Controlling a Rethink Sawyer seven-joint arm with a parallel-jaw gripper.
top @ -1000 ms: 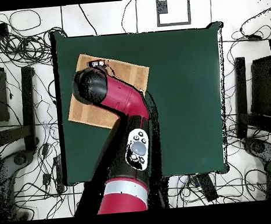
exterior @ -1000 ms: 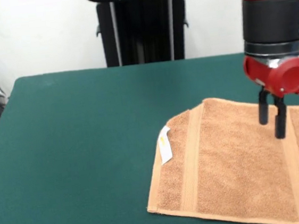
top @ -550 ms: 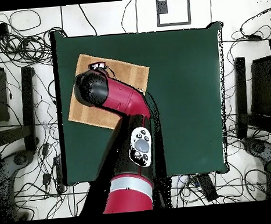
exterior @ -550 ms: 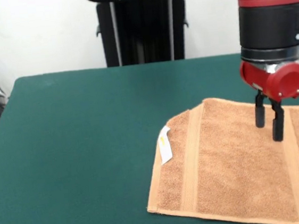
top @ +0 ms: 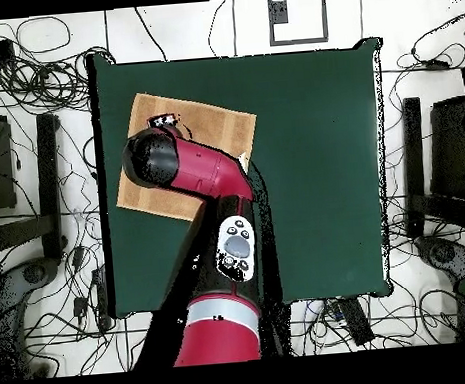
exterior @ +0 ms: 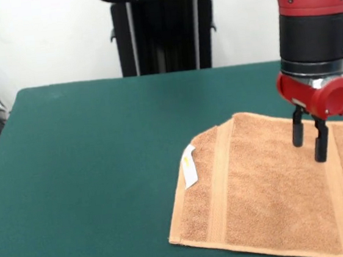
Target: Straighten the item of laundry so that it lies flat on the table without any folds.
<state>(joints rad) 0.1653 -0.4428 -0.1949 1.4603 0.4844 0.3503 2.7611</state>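
Green cloth is covering the table point(exterior: 89, 161), and the towel point(exterior: 259, 199) is lying on it. In the front view the towel is sitting at the right side, near the front edge, and part of it is running off the picture's right side. Most of it is looking flat, with two woven bands running across it. One far corner, by the white tag point(exterior: 189, 166), is looking cut off at a slant, as if it is tucked under. I cannot tell for sure.

The gripper point(exterior: 308, 140) is hanging over the far right part of the towel. Its two black fingers point(exterior: 297, 133) are pointing down with a small gap between them, and nothing is sitting in that gap. I cannot tell if the tips are touching the towel.

From overhead, the big red arm point(top: 190, 173) is blocking the middle of the towel. Lots of cables point(top: 28, 76) are lying on the floor around the table.
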